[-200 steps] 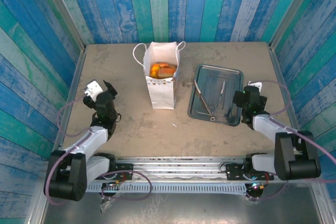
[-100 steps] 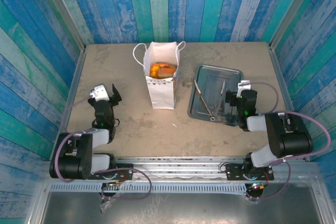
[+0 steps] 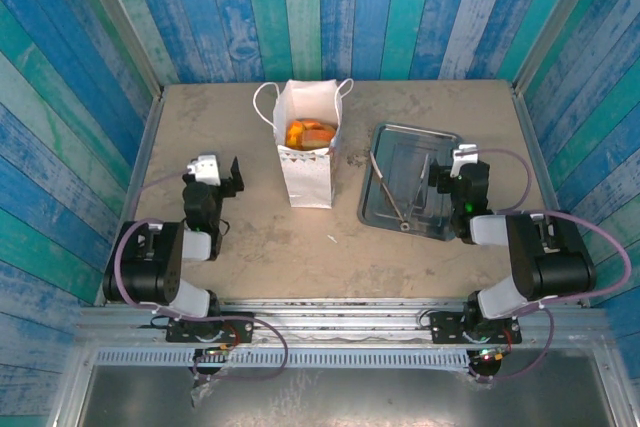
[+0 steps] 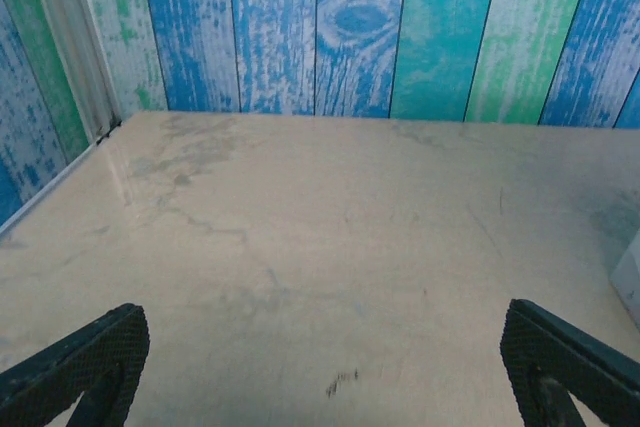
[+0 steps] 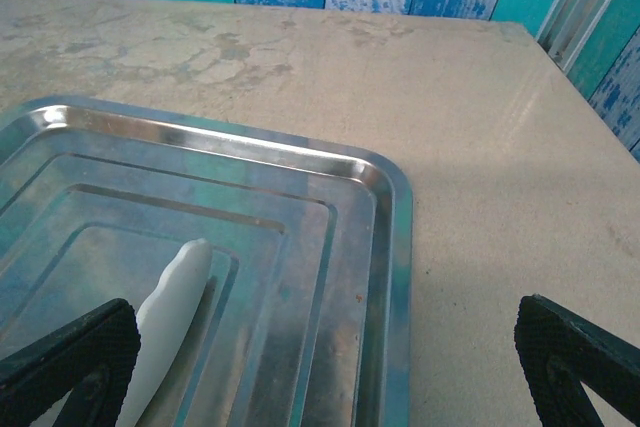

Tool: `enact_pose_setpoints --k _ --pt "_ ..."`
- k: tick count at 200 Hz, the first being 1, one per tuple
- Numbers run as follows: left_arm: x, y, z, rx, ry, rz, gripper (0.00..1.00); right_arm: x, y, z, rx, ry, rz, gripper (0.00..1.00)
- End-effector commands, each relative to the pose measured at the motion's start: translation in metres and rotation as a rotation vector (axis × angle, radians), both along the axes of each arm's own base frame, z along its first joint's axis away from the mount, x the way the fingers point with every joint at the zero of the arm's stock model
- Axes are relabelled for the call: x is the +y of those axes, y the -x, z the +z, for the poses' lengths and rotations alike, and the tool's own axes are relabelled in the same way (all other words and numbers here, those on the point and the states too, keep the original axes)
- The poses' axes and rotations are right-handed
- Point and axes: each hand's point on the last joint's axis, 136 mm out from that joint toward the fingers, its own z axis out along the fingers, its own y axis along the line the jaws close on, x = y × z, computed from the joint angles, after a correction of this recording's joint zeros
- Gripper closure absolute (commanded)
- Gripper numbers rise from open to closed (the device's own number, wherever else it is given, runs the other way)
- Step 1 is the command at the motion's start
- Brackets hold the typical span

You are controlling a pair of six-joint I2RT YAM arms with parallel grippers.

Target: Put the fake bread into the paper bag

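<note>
The white paper bag point(image 3: 308, 175) stands upright at the middle of the table with its mouth open. Golden-orange fake bread point(image 3: 307, 133) shows inside it at the top. My left gripper point(image 3: 213, 177) is left of the bag, low over bare table, pointing at the back wall. Its jaws stand wide apart with nothing between them point(image 4: 320, 347). My right gripper point(image 3: 458, 172) hovers at the right edge of the grey metal tray point(image 3: 444, 137), open and empty point(image 5: 322, 347). A sliver of the bag's side point(image 4: 632, 277) shows at the right edge of the left wrist view.
Metal tongs point(image 3: 390, 197) lie in the tray, and a pale tong tip point(image 5: 170, 317) rests beside my right gripper's left finger. The tray's rim point(image 5: 395, 247) runs under the right gripper. Blue plank walls enclose the table on three sides.
Both arms have moved slightly inward. The left gripper shifted right toward the bag, the right gripper shifted left to the tray's edge. Both stayed open.
</note>
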Motion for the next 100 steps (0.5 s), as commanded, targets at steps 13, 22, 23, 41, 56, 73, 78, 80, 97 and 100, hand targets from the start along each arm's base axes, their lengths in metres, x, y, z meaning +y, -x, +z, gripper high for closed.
enact_pose_setpoints --k 13,22,23,41,56,73,78,80,97,100 --pt "0.0018 -0.0048 -0.0129 0.056 -0.001 -0.012 0.06 -0.0012 -0.0016 0.0025 -0.005 0.006 0.000 0.00" --pt "0.0054 -0.0039 -0.0133 0.055 0.004 0.010 0.06 -0.0014 -0.0016 0.0024 -0.005 0.006 0.000 0.00" --pt "0.0055 -0.0039 -0.0130 0.054 0.004 0.011 0.06 -0.0013 -0.0016 0.0024 -0.005 0.007 0.000 0.00" --pt "0.0057 -0.0043 -0.0131 0.055 0.001 0.012 0.06 -0.0013 -0.0017 0.0026 -0.005 0.006 0.000 0.00" --pt "0.0050 -0.0045 -0.0135 0.057 0.001 0.008 0.06 -0.0013 -0.0018 0.0022 -0.004 0.007 0.000 0.00" --pt "0.0039 -0.0048 -0.0131 0.057 -0.005 0.005 0.06 -0.0013 -0.0017 0.0022 -0.004 0.007 0.000 0.00" --pt "0.0041 -0.0050 -0.0136 0.059 -0.005 0.005 0.06 -0.0014 -0.0016 0.0027 -0.005 0.006 0.000 0.00" --pt "0.0038 -0.0049 -0.0135 0.058 -0.004 0.005 0.06 -0.0013 -0.0019 0.0028 -0.006 0.007 -0.001 0.00" --pt "0.0043 -0.0046 -0.0139 0.059 -0.005 0.007 0.06 -0.0012 -0.0018 0.0022 -0.004 0.007 0.000 0.00" --pt "0.0043 -0.0048 -0.0136 0.059 -0.005 0.006 0.06 -0.0015 -0.0016 0.0024 -0.004 0.007 -0.001 0.00"
